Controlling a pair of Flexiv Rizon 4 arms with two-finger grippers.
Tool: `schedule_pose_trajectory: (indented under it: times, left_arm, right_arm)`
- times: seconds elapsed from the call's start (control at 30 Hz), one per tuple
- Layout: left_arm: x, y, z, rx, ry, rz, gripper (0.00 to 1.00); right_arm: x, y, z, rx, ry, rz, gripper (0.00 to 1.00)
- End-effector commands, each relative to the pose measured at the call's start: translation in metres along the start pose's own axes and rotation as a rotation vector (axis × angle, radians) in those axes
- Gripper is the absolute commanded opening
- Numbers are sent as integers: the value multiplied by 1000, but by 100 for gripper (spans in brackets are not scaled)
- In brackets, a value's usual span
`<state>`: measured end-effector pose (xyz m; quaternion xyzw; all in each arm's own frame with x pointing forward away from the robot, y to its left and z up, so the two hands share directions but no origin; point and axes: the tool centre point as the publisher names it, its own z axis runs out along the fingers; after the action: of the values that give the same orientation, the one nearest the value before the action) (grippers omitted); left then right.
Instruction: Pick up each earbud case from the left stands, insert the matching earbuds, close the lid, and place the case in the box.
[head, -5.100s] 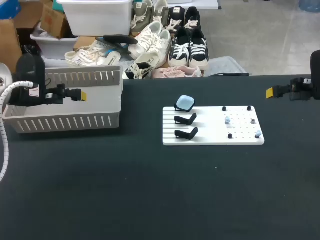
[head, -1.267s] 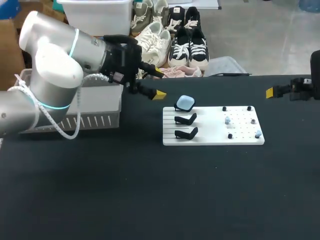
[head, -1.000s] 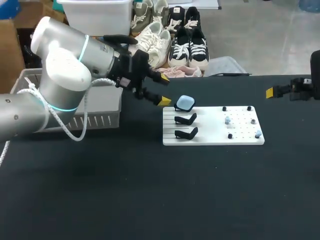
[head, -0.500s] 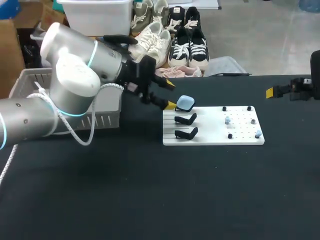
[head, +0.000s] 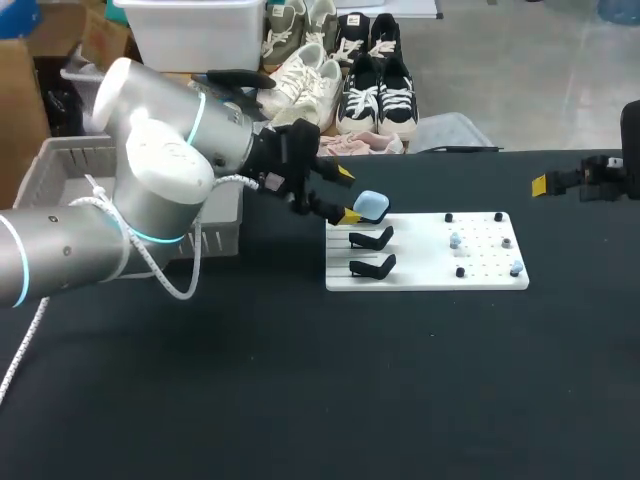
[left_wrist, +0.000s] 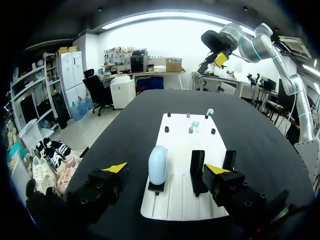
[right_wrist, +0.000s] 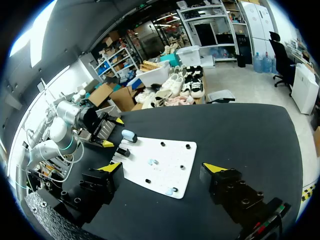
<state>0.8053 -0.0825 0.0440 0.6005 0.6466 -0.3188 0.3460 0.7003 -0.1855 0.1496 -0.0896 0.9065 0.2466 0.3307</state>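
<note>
black tabletop (head: 300, 400) carries a white board (head: 425, 272) right of middle. on the board's left part, three black stands in a row: nearest stand (head: 372, 266) empty, middle stand (head: 372, 238) empty, farthest one holds the light blue earbud case (head: 372, 206), upright, lid shut. on the board's right part a few small earbuds (head: 516, 268) sit among black pegs (head: 460, 272), too small to tell which is which. left arm (head: 150, 190) comes in from the left side and bends toward the board. left gripper (head: 348, 196) is at the board's far left corner, fingers spread wide, holding nothing. in the left wrist view the case stands just ahead, in line with the gap between the yellow tips, touching neither. behind the left arm a white slotted box (head: 225, 235) sits at the tabletop's far left, partly hidden by the arm. right gripper (right_wrist: 163, 169) hangs at the tabletop's far right edge, well apart from the board, fingers wide apart, holding nothing.
</note>
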Motion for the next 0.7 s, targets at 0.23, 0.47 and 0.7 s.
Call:
schedule_pose_trajectory:
  times: [0.23,0.47,0.7]
  left_arm:
    - [7,4,11,-7,0,-8,100]
    - [9,9,15,-10,0,-1,100]
    - [9,12,19,-3,1,3,100]
  right_arm:
    - [0,-1,0,-1,1,0,100]
    - [0,-1,0,-1,1,0,100]
    - [0,-1,0,-1,1,0,100]
